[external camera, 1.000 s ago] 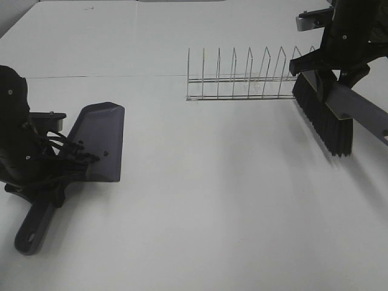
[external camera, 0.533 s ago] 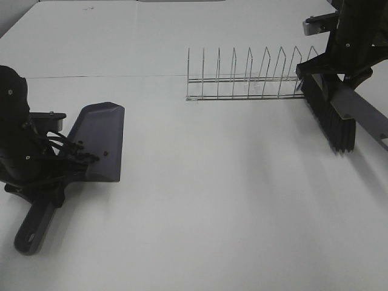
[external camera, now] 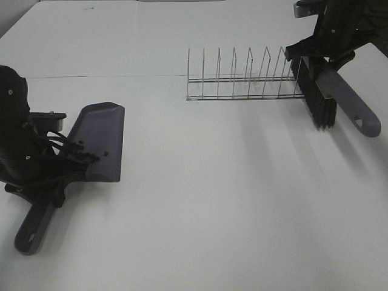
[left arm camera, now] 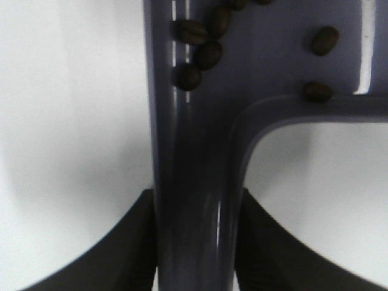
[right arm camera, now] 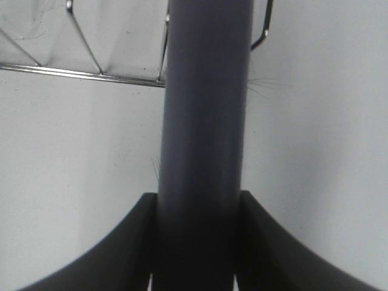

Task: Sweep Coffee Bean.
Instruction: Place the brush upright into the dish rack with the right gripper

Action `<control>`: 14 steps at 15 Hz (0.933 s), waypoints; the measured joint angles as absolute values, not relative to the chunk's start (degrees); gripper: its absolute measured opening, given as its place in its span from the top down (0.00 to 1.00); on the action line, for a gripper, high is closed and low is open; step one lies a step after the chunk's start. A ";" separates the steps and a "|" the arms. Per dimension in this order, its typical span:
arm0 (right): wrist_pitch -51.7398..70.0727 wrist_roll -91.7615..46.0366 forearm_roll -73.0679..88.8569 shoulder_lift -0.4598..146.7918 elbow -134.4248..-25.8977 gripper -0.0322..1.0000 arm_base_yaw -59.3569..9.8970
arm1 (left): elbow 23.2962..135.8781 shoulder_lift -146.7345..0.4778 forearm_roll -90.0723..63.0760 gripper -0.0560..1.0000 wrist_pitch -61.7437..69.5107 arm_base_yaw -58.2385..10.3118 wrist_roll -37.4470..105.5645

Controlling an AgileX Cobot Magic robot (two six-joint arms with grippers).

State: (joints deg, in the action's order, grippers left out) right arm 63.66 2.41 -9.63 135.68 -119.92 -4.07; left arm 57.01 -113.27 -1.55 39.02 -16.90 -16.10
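My left gripper point(external camera: 42, 173) is shut on the handle of a dark grey dustpan point(external camera: 100, 140) that lies on the white table at the left. Several coffee beans point(external camera: 91, 157) lie inside the pan near its back wall; the left wrist view shows them point(left arm camera: 200, 45) on the pan point(left arm camera: 200, 182) above my fingers. My right gripper point(external camera: 324, 57) is shut on a brush point(external camera: 321, 97) with black bristles and a grey handle, held above the table at the right end of the wire rack. The right wrist view shows the brush handle point(right arm camera: 206, 121) between my fingers.
A wire dish rack point(external camera: 245, 82) stands at the back centre, its right end next to the brush; it also shows in the right wrist view point(right arm camera: 91, 66). The white table point(external camera: 230, 200) spreads wide between the two arms.
My right gripper has swung the brush back toward the rack's right end, turning its handle. The left arm and the dustpan have not moved.
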 joint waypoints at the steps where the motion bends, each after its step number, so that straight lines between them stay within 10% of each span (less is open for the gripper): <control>1: 64.52 2.46 -9.63 137.40 -122.67 0.71 -4.07 | 57.01 -113.27 -1.55 0.65 39.02 -16.90 -16.10; 6: 64.86 4.35 -9.74 141.00 -128.97 0.69 -4.07 | 57.01 -113.27 -1.55 0.65 39.02 -16.90 -16.10; 10: 63.66 5.96 -10.89 141.12 -129.14 0.30 -4.07 | 57.01 -113.27 -1.55 0.65 38.96 -16.90 -15.87; 14: 66.00 6.02 -10.71 139.23 -129.14 0.24 -4.07 | 58.56 -113.62 -2.35 0.65 39.76 -17.02 -15.41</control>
